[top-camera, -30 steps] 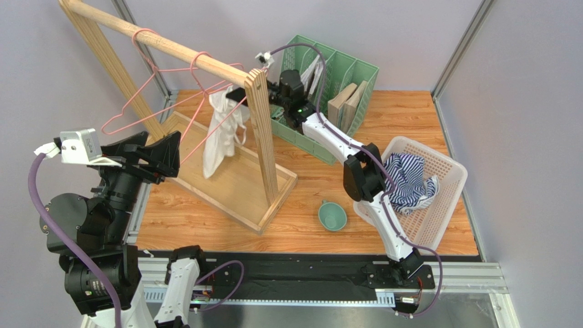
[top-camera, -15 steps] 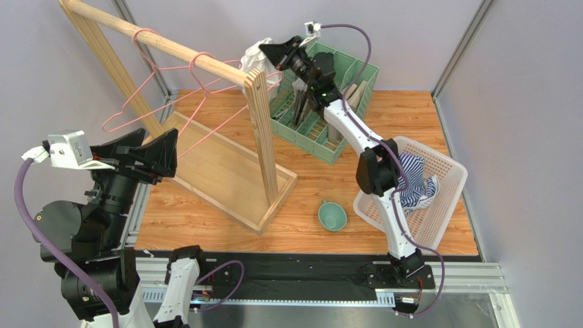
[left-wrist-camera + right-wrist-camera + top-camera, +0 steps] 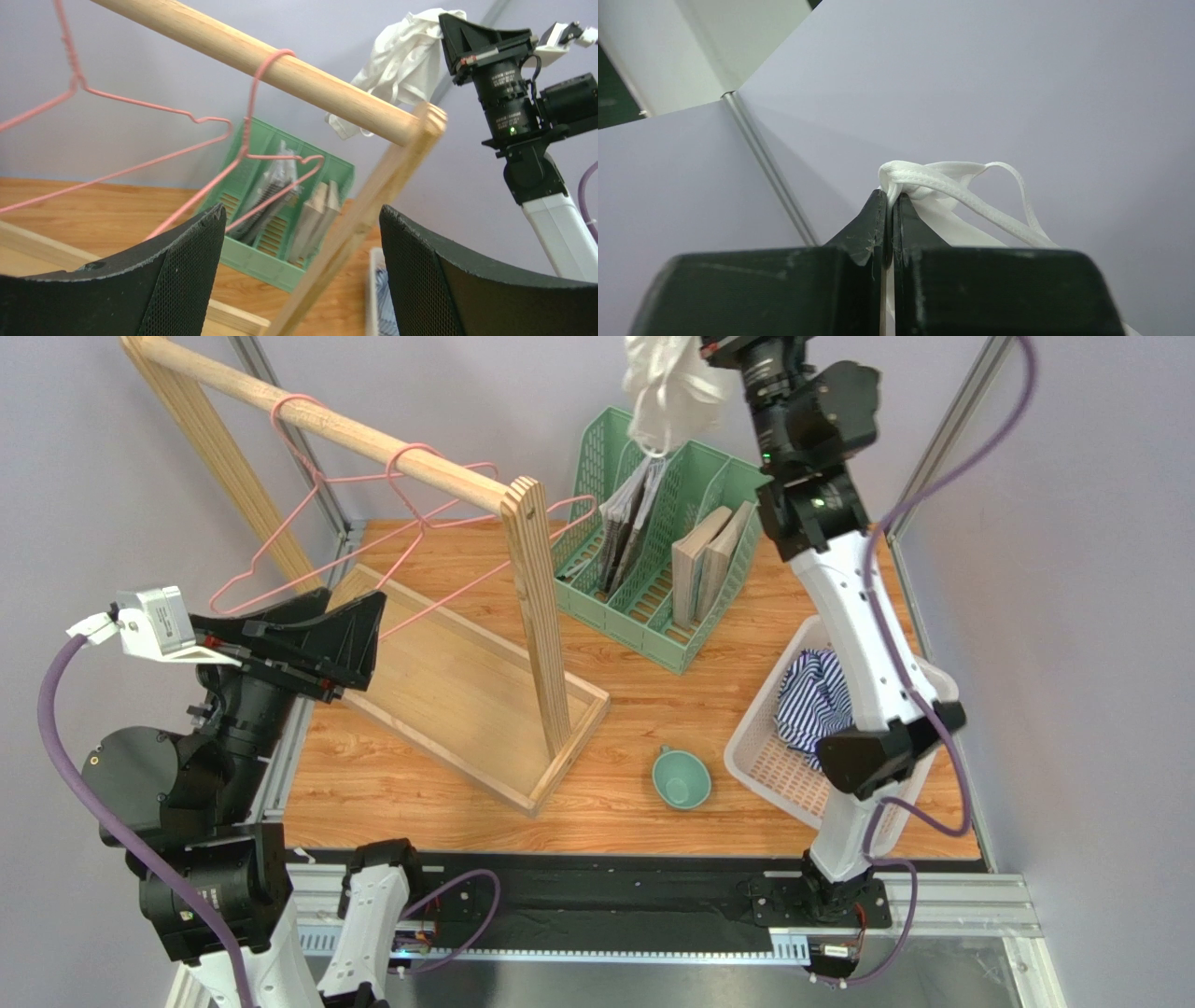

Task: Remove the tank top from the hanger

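Grey walls, wooden tabletop [image 3: 631, 714]; overhead, the right end effector [image 3: 709, 347] holds the tank top [image 3: 657, 399] high, apart from the hanger [image 3: 421, 517]; left wrist: left end effector [image 3: 302, 231] gapes empty; right wrist: seemingly a strap [image 3: 948, 187] clenched; lower gently, pinch firm.

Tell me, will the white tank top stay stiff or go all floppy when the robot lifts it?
Probably floppy: the tank top hangs in a crumpled bunch from the shut right jaws. Likely light too, since a pinch on its thin strap seems enough to hold it. It may swing as the arm moves.
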`<control>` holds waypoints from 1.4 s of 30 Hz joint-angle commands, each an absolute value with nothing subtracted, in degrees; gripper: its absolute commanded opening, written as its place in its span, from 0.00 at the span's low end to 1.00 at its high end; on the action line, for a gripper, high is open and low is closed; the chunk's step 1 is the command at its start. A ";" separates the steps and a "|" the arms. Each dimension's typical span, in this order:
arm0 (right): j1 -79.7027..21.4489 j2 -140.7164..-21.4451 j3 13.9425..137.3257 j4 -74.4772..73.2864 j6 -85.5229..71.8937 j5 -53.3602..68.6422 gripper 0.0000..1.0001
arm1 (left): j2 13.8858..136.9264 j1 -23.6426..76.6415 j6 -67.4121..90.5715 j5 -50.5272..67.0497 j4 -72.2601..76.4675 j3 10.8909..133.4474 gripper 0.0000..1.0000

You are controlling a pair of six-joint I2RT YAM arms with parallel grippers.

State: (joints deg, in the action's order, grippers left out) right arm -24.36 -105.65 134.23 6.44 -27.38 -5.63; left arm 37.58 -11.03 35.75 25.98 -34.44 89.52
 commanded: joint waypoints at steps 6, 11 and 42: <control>-24.52 -87.56 123.33 -18.01 -0.19 -36.72 0.00 | 39.29 -11.34 51.31 42.51 -15.84 85.79 0.84; -23.21 -80.78 111.90 -27.56 4.40 -47.19 0.00 | 41.48 -11.25 59.32 51.58 -4.31 85.78 0.84; -6.15 -61.79 87.18 -60.63 -25.93 -25.75 0.00 | 44.21 3.69 42.89 49.83 -16.87 88.77 0.87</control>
State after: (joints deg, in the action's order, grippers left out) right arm -5.63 -68.20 85.12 -59.20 -25.15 -28.95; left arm 44.77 3.42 46.63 51.33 -14.59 89.54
